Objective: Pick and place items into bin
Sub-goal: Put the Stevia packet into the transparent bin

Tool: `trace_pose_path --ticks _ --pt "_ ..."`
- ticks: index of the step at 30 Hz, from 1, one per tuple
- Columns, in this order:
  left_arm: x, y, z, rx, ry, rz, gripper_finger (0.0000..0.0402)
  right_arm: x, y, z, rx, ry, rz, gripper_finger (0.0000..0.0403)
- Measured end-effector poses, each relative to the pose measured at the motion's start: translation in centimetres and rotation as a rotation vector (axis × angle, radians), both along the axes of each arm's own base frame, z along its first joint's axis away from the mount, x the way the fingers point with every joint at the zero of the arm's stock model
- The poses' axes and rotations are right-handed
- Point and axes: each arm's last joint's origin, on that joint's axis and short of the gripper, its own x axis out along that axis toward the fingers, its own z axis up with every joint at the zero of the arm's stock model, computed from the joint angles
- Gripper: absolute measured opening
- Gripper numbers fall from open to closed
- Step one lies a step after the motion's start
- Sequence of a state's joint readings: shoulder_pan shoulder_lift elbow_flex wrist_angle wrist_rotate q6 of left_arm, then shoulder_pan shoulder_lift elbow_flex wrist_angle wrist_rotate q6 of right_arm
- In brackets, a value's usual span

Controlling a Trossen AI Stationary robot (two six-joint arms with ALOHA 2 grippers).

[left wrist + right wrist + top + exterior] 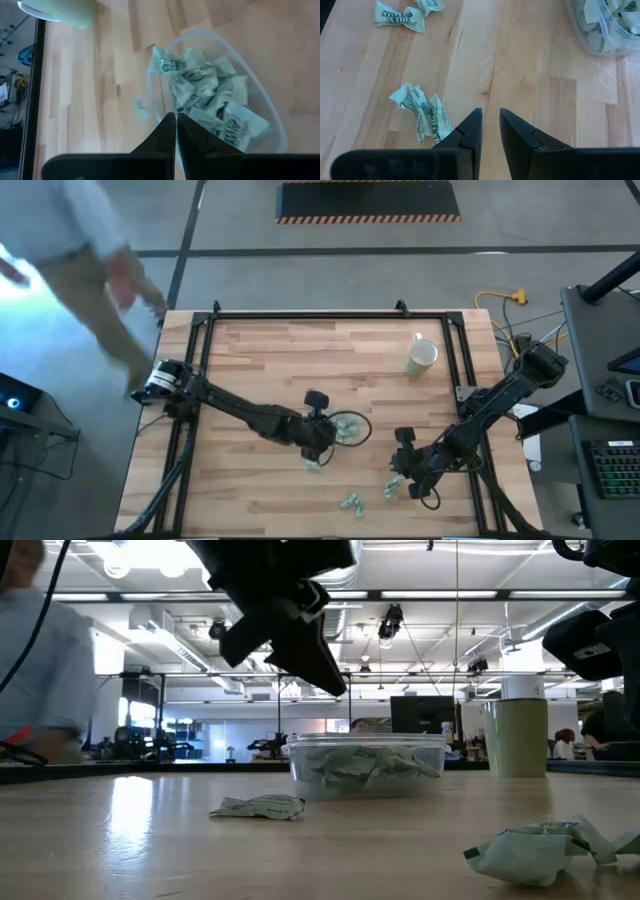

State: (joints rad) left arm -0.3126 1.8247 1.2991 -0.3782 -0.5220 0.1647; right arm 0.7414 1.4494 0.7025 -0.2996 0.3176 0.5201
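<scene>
Low view gives what the overhead cannot: the bin (366, 767) is see-through and already heaped with items (365, 766), with one flattened wrapper (260, 807) lying on the wood in front of it and a crumpled clump (545, 848) nearest the lens at the right. From above, the bin (350, 428) sits mid-table with the left gripper (322, 442) at its near-left rim; a loose wrapper (314, 465) lies just beside that gripper. The left wrist view shows its jaws pressed together with nothing between them, poised over the bin's edge and the pile of wrapped pieces.

The right gripper (490, 131) hangs low over bare wood, jaws a narrow gap apart and empty, a wrinkled pair of wrappers (422, 115) just beside its fingers, another pair (410, 15) farther off.

The front strip of the table (250, 350) holds only a few scattered wrappers (351, 502); the back half is open except for a cream mug (422, 356) near the far right rail.

Beyond the table's left corner a person (75, 275) moves past, blurred; the room behind is a wide workshop with ceiling lights.
</scene>
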Motion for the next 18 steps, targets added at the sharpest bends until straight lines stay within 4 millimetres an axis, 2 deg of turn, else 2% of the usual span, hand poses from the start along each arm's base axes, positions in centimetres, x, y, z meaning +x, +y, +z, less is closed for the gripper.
trace_pose_path --ticks 4,10,18 --pt "0.3 0.7 -0.4 -0.057 0.019 -0.022 0.0 0.0 0.0 -0.1 -0.001 0.001 0.0 0.0057" --pt "0.0 0.8 -1.6 -0.094 0.012 -0.056 0.0 -0.1 0.0 -0.1 -0.002 0.002 0.0 0.0057" --pt "-0.2 1.1 -1.0 -0.05 0.006 -0.068 0.0 0.0 0.0 -0.1 -0.002 0.002 0.0 0.0057"
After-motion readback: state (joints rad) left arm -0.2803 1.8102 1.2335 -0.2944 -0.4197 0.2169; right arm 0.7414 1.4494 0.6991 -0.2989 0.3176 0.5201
